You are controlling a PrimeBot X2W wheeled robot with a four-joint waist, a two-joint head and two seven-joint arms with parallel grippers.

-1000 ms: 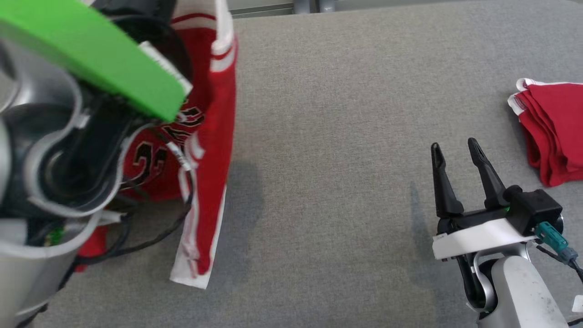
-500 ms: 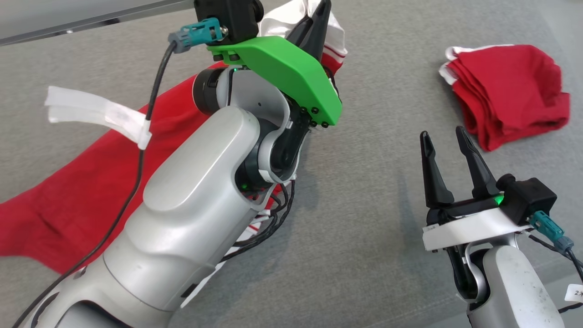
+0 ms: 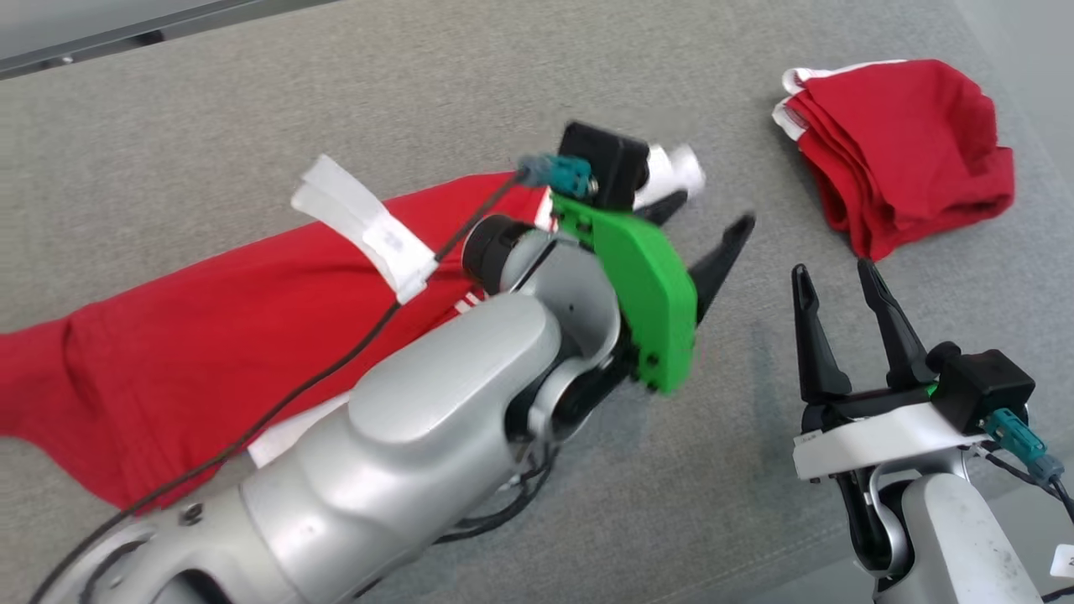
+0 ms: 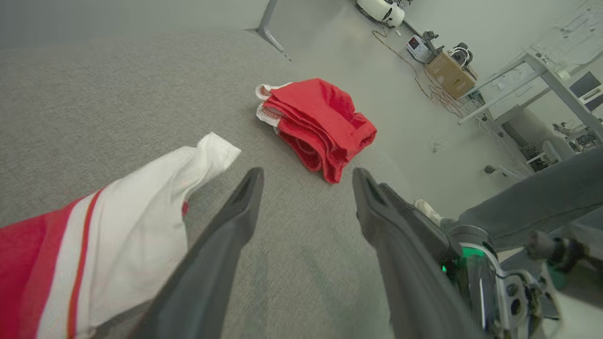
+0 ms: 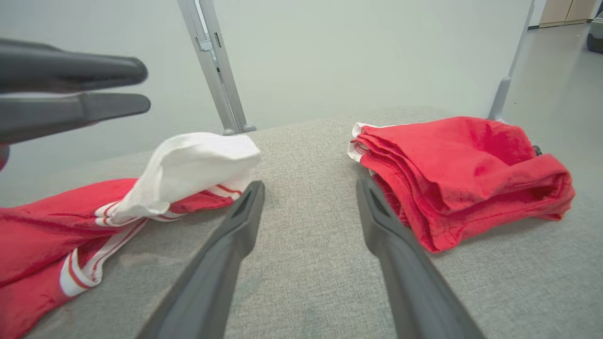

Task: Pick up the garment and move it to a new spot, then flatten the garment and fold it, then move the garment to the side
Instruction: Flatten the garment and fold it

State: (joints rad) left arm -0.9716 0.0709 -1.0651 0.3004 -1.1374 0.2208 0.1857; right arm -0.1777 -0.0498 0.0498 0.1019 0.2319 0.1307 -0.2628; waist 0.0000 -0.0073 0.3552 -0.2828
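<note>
The grey cloth-covered table (image 3: 252, 109) carries the garment (image 3: 210, 335), a red jersey with white trim. In the head view it lies stretched from the 9 o'clock edge toward the centre. Its white hem end sits at about 10 o'clock from the left gripper (image 4: 307, 175), just beside one finger; whether cloth and finger touch cannot be told. That gripper's fingers stand wide apart with bare table between them. The right gripper (image 3: 833, 268) hangs at 4 o'clock in the head view, also spread wide and empty, well apart from the jersey.

The pale left arm (image 3: 436, 436) crosses the head view from 7 o'clock and hides the middle of the jersey, with its dark cable (image 3: 336, 377) running over the red cloth. A folded red pile (image 3: 906, 151) lies at 1 o'clock, apart from both grippers. In the left wrist view a person's grey-trousered leg (image 4: 532, 207) and a pale shoe (image 4: 426, 207) show at 3 o'clock, off the table.

Half a second ago the left gripper was closed on the white hem. Now it has let go and the hem is still dropping to the table. The right gripper is as wide as before. The head camera has shifted too.
</note>
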